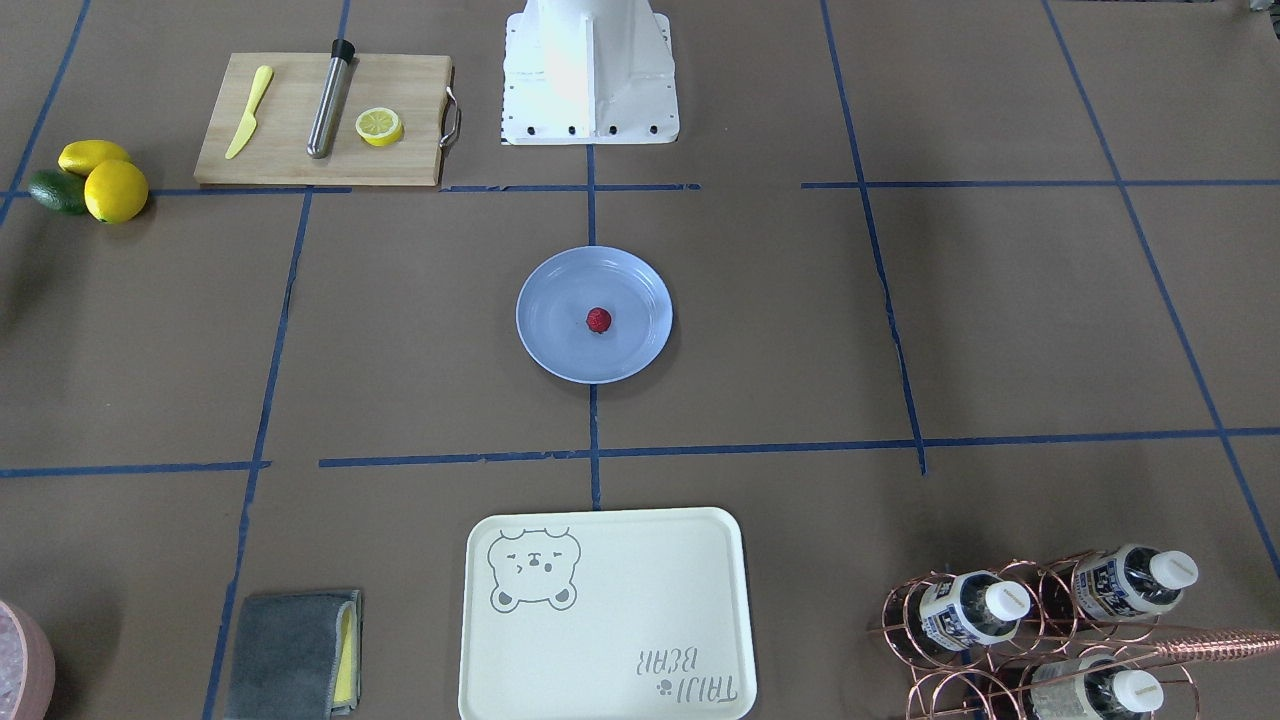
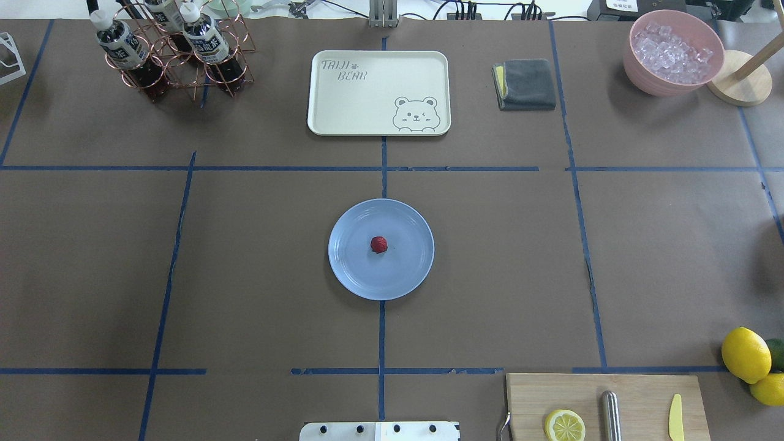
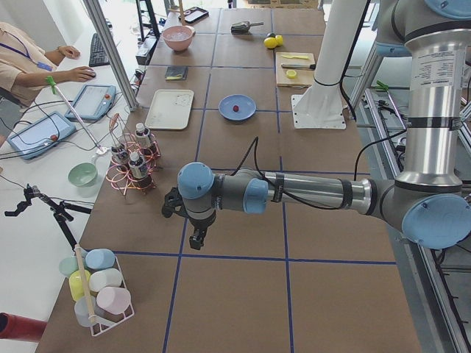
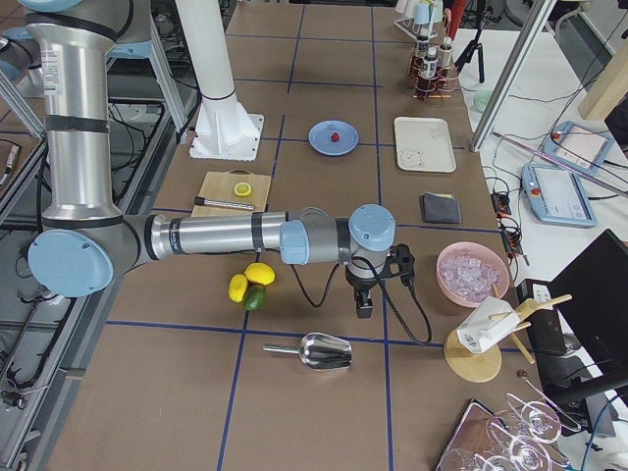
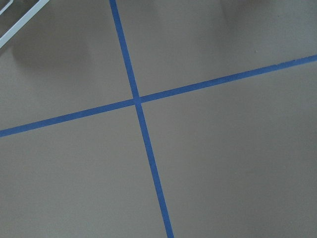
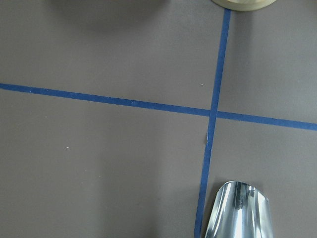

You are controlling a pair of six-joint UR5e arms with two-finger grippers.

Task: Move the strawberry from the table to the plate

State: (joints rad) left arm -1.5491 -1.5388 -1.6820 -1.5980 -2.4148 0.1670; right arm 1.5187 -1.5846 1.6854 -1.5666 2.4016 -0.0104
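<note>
**Overhead and front views.** The strawberry (image 2: 378,244) lies close to the centre of the light-blue plate (image 2: 352,278). The plate sits mid-bench (image 2: 245,275) across a blue tape line. No berry shows on the bare paper, so the transfer is judged complete.

**Side views.** The left claw (image 3: 197,239) hangs above the bench at the end on the robot's left, near the copper bottle rack (image 3: 132,169) and well apart from the plate. The right claw (image 4: 364,306) hangs at the opposite end, near a metal scoop (image 4: 319,350), and is likewise well apart from the plate. Whether either claw is spread or pressed together cannot be told. Both appear only in the side views, and the wrist cameras show only paper and tape, plus a white frame's edge on the left and the scoop and a round wooden base's rim on the right.

**Handling (judgement).**
- **Weight:** the berry is tiny beside the lemons and is taken to be very light.
- **Grip and rolling:** its bumpy skin should give the pads some purchase, but its roundish form may let it roll on the glossy dish if nudged.
- **Firmness:** whether it is soft fruit or a stiff replica cannot be told, so it is best treated as crushable.
- **Where to hold:** should it need regrasping, the sound hold is across its widest middle, with the fingers descending from above on opposite sides and closing lightly. The raised rim stands clear of the berry and should not obstruct such an approach.
</note>
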